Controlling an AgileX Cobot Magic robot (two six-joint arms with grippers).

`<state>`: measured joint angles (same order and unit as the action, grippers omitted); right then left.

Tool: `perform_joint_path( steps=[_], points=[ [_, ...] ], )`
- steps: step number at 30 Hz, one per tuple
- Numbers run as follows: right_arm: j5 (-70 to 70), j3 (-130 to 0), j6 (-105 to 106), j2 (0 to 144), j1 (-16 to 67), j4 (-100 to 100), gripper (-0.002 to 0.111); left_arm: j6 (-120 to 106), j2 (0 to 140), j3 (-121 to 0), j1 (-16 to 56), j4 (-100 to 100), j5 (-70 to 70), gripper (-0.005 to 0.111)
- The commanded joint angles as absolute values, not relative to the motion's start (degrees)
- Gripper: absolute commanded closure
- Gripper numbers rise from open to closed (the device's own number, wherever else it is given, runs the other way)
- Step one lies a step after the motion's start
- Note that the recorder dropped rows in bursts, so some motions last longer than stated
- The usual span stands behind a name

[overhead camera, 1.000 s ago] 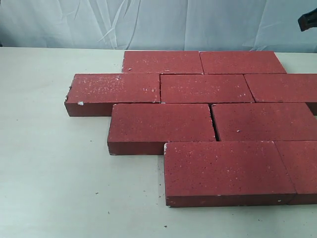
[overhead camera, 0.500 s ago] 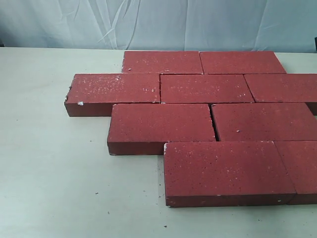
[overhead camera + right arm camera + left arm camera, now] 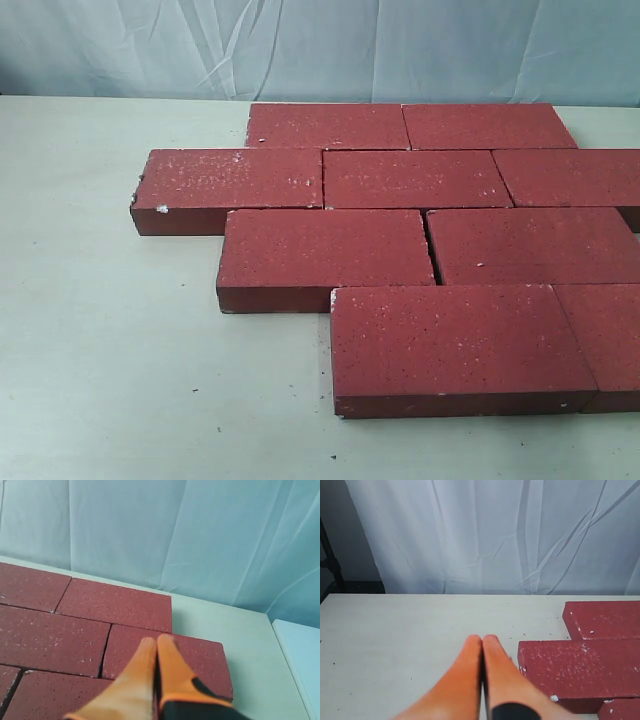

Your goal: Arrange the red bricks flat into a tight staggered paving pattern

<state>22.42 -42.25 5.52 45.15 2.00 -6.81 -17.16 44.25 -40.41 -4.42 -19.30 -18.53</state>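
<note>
Left gripper [image 3: 482,640] closed near bricks [image 3: 575,667], right gripper [image 3: 156,642] closed

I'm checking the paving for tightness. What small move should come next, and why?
Probably nudge the third-row left brick, counting from the back, toward its right neighbour with the shut left hand. A thin dark gap shows between them, while the other joints look closed.

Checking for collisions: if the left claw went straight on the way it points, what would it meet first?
Probably nothing close: the left claw points over the table toward the white curtain; the nearest brick lies beside that line. Height is unclear.
</note>
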Motion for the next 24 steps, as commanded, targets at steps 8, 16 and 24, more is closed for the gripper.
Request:
perform_joint_path(
  steps=[8,16,24],
  points=[
    [18.6,-37.3,4.9,36.1,1.7,-5.3,0.109,-16.7,34.2,-35.7,-4.4,-20.1,-16.3,0.107],
    [19.1,-37.3,4.1,33.8,1.7,0.6,0.109,-16.7,30.4,-35.7,-4.4,-19.6,-17.7,0.107],
    [19.1,-37.3,4.1,33.8,1.7,0.6,0.109,-16.7,30.4,-35.7,-4.4,-19.6,-17.7,0.107]
  ],
)
